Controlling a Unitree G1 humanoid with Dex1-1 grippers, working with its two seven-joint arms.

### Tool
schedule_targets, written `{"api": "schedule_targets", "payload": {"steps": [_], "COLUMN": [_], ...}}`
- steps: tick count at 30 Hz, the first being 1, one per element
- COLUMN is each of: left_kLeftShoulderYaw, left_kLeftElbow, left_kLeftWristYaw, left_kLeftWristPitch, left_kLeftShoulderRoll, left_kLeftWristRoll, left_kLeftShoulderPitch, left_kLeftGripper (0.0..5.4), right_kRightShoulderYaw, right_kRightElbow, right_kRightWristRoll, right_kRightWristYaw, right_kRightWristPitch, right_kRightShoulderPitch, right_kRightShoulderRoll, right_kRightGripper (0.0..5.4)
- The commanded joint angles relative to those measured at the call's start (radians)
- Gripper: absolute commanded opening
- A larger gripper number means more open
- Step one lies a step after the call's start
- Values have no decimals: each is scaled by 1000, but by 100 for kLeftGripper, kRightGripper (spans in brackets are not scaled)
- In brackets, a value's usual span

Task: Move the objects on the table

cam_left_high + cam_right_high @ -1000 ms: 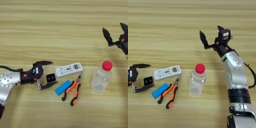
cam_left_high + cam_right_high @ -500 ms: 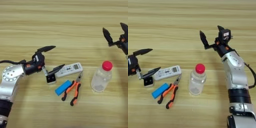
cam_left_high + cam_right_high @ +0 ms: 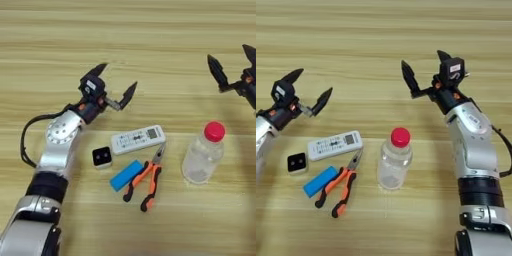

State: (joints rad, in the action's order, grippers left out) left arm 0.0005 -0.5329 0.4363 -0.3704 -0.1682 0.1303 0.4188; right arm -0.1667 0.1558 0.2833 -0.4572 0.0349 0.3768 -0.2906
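Robot's left pincer is lifting clear of the cluster, empty-handed

Near the table's front edge, pliers (image 3: 144, 181), blue block (image 3: 126, 175), black cube (image 3: 102, 157), remote (image 3: 137, 139) and bottle (image 3: 393, 159) are lying untouched; farther back, left pincer (image 3: 116, 90) and right pincer (image 3: 425, 71) are gaping wide, gripping nothing.

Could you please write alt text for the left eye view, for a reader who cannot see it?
The left gripper hovers open above a white remote, black cube, blue block, orange-black pliers and red-capped bottle on a wooden table. The open right gripper hangs at the right edge.
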Motion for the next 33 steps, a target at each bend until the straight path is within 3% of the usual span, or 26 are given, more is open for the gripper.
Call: {"api": "schedule_targets", "payload": {"steps": [1, 9, 13, 18, 28, 33], "left_kLeftShoulderYaw": [39, 67, 102, 108, 124, 126], "left_kLeftElbow": [-100, -168, -188, -190, -187, -191], "left_kLeftWristYaw": [-116, -174, -206, -191, -187, -187], "left_kLeftWristPitch": [-34, -116, -136, -165, -172, -172], "left_kLeftShoulderRoll": [17, 34, 38, 42, 39, 40], "left_kLeftWristRoll": [-36, -38, -20, -17, -1, -2], "left_kLeftShoulderPitch": [44, 53, 57, 53, 49, 52], "left_kLeftGripper": [538, 538, 538, 538, 538, 538], "right_kRightShoulderYaw": [-15, -46, -46, -44, -51, -36], "right_kRightElbow": [2, -8, -62, -164, -371, -464], "right_kRightWristRoll": [11, 21, 51, 163, 406, 496], "right_kRightWristYaw": [-11, -39, -124, -282, -489, -584], "right_kRightWristPitch": [12, 37, 63, 53, -99, -181], "right_kRightShoulderPitch": [8, 13, -4, -59, -169, -244], "right_kRightShoulderRoll": [-14, -55, -94, -137, -220, -262], "right_kRightGripper": [540, 540, 540, 540, 540, 540]}}
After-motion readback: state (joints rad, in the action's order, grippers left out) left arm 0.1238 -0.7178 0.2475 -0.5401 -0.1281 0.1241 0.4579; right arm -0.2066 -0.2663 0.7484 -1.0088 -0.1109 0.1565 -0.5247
